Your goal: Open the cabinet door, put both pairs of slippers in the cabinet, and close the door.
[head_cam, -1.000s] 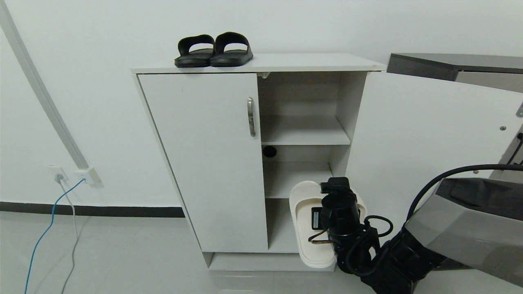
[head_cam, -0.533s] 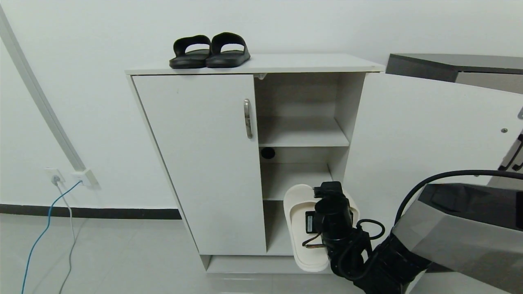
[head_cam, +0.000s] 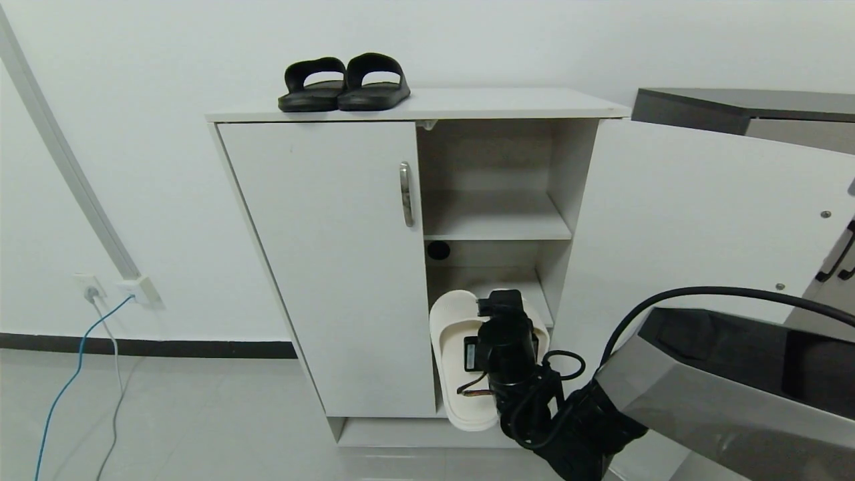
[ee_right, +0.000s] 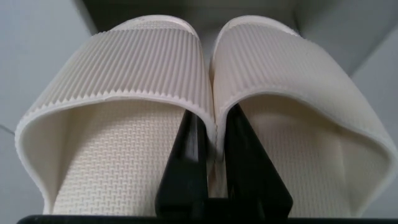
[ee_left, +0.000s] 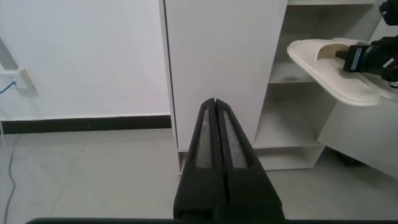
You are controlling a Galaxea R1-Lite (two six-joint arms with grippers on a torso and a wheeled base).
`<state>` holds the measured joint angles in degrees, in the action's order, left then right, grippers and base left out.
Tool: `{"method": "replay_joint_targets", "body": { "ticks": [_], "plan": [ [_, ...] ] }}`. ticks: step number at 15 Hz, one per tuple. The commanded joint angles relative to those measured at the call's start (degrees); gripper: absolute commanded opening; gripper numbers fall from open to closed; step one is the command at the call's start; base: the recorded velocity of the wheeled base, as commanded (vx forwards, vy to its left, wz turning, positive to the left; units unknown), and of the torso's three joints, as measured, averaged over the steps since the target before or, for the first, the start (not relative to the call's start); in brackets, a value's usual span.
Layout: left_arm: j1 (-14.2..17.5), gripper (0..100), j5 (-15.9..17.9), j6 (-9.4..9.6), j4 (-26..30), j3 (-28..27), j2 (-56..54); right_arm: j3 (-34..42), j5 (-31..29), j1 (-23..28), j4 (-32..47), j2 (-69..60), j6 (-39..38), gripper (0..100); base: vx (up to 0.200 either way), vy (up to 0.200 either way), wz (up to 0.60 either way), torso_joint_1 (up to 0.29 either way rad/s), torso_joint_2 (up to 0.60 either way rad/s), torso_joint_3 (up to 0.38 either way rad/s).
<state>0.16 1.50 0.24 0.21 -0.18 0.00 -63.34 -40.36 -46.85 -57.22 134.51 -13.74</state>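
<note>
Head view: white cabinet (head_cam: 507, 101) against white wall (head_cam: 133, 133), on pale tiled floor (head_cam: 200, 427); right door (head_cam: 681, 214) swung wide, left door (head_cam: 334, 267) closed. Black slippers (head_cam: 344, 83) on cabinet top. Right gripper (ee_right: 214, 127) pinches cream slippers (head_cam: 449, 347) by touching inner edges, at open compartment, lower shelf level. Left gripper (ee_left: 215, 143) fingers pressed together, empty, facing cabinet. Blue cable (head_cam: 70, 384) hangs from wall socket (head_cam: 90, 284)

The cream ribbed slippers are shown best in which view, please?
The right wrist view, close up: the right claw pinches the straps of the cream ribbed slippers. The head view's arm partly covers them; the left wrist view shows them far off.
</note>
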Motion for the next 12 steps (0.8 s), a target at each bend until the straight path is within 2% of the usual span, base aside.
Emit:
{"method": "replay_joint_targets", "body": {
  "ticks": [1,4,12],
  "plan": [
    [0.02,0,-0.01,0.02,0.06,0.01,0.0,-2.58,0.46,0.35,1.76,1.02,-0.06,0,0.0,0.0,0.0,0.0,0.0,0.0],
    [0.02,0,-0.01,0.02,0.06,0.01,0.09,-2.75,0.55,0.44,4.31,1.19,-0.5,0,0.0,0.0,0.0,0.0,0.0,-0.067],
    [0.02,0,-0.01,0.02,0.06,0.01,0.0,-2.93,0.2,1.15,4.05,2.33,-0.41,0,0.0,0.0,0.0,0.003,0.0,-0.189]
  ]
}}
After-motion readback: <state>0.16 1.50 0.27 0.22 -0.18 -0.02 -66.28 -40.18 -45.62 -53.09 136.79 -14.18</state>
